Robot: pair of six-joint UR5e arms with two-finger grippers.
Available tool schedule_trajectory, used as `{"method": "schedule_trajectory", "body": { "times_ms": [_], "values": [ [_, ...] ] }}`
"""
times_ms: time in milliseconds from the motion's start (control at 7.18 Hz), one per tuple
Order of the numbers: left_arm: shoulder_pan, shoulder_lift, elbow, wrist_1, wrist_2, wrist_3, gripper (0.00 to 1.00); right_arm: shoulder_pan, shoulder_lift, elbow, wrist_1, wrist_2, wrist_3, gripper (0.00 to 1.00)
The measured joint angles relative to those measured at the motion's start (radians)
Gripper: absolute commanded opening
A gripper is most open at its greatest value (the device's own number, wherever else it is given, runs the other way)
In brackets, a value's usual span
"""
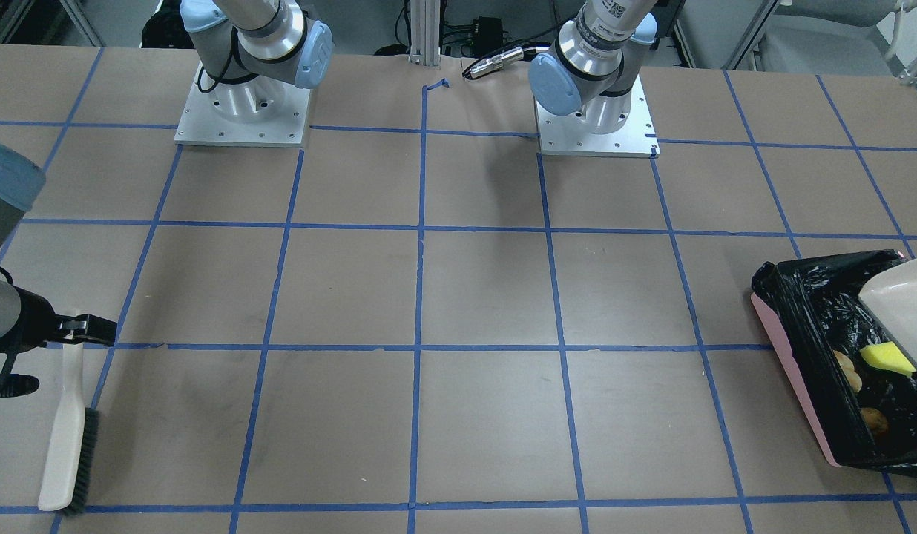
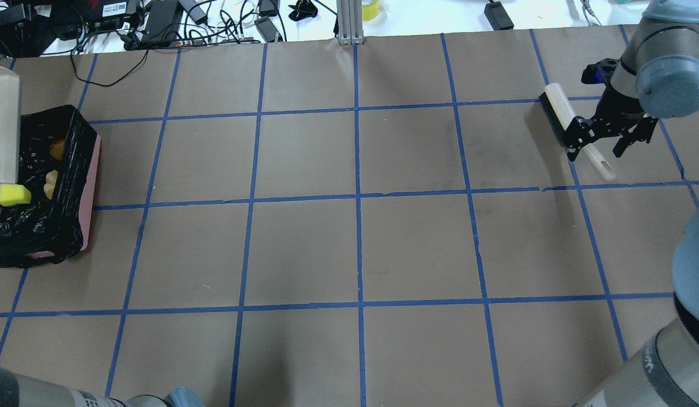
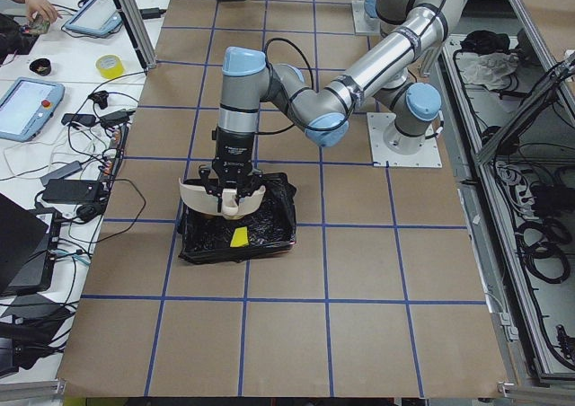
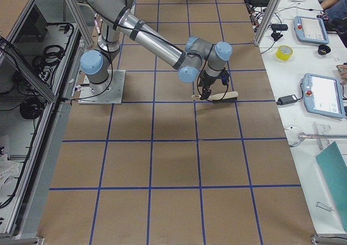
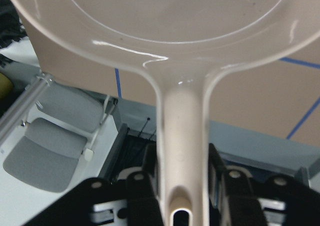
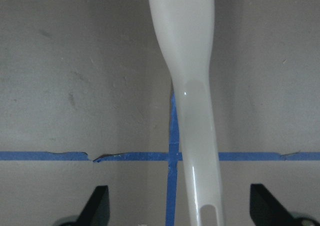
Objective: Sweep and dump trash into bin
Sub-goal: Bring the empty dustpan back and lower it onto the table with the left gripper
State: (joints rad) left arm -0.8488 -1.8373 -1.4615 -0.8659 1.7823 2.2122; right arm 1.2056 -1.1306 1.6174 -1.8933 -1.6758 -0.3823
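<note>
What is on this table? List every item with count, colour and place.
table: one, brown, blue tape grid.
bin: one, pink, black-lined, at the table's end on the robot's left.
sponge: one, yellow, in bin.
lump: one, orange-brown, in bin.
slice: one, pale yellow, in bin.
dustpan: one, cream, over bin.
brush: one, cream, dark bristles, lying at robot's right.
left end effector: shut on dustpan handle.
right end effector: open, astride brush handle.
</note>
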Motion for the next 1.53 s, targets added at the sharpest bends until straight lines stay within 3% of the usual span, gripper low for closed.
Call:
{"method": "schedule_trajectory", "body": {
  "times_ms": [279,697,1114,1532],
  "values": [
    [-0.013,0.034,0.003,-0.136,-0.222,-0.061,0.00,0.000,0.000,0.001,-0.001,-0.004,-0.001,1.00],
    [-0.140,0.058,-0.003,-0.292,-0.399,-0.214,0.00,0.000,0.001,0.003,-0.001,-0.008,-0.002,1.00],
    [-0.272,0.032,-0.037,-0.320,-0.456,-0.420,0.00,0.000,0.002,0.003,-0.002,-0.008,-0.001,1.00],
    [-0.426,-0.064,-0.073,-0.302,-0.462,-0.554,0.00,0.000,0.000,0.003,-0.005,-0.002,-0.001,1.00]
  ]
}}
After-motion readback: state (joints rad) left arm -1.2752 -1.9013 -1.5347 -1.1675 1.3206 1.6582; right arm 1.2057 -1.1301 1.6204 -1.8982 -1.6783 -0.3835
